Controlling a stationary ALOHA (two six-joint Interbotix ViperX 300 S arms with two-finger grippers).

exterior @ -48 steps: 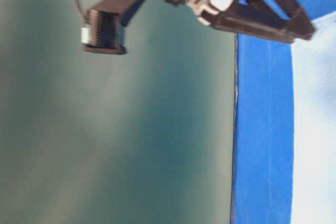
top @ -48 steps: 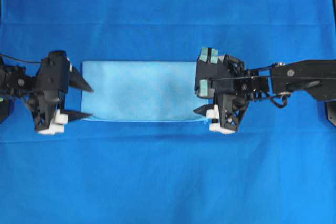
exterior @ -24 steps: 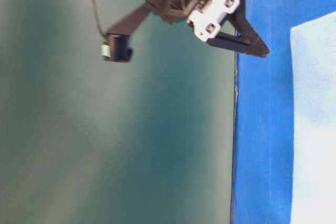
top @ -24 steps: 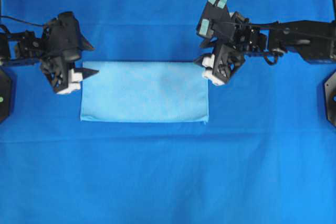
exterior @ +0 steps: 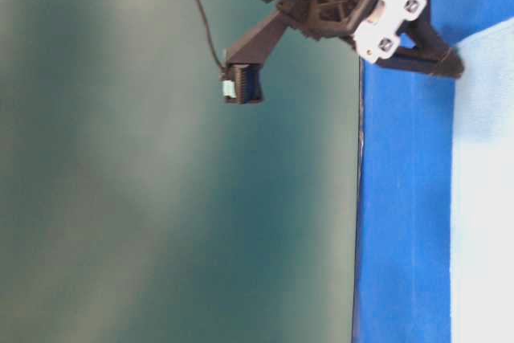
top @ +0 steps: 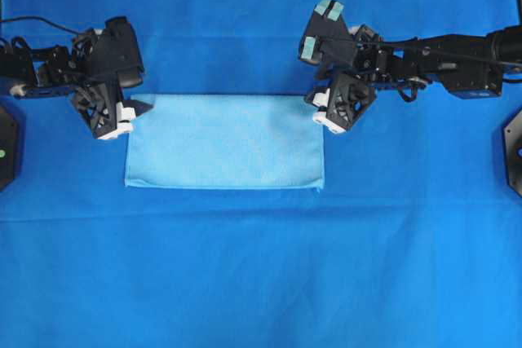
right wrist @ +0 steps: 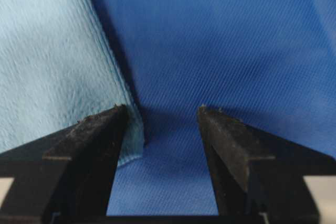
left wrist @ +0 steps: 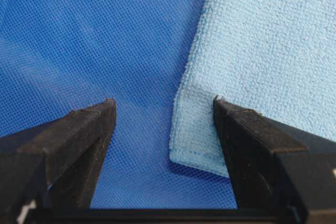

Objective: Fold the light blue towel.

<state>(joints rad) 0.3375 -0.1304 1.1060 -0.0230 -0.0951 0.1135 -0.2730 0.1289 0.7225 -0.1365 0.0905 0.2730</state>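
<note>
We see the light blue towel (top: 224, 142) lying as a rectangle at frame centre on the royal-blue sheet (top: 261, 283). The left gripper (top: 139, 107) and right gripper (top: 314, 103), both spread wide and empty, straddle its 2 upper corners, apparently to pinch them.

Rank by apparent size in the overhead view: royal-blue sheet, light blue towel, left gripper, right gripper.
1. royal-blue sheet
2. light blue towel
3. left gripper and right gripper: look about alike, not ranked.

Left gripper (top: 139, 109) low, fingers (left wrist: 79, 140) spread apart, holding nothing. Right gripper (top: 314, 107) likewise, fingers (right wrist: 89, 145) parted, arms reaching inward from opposite sides.
</note>
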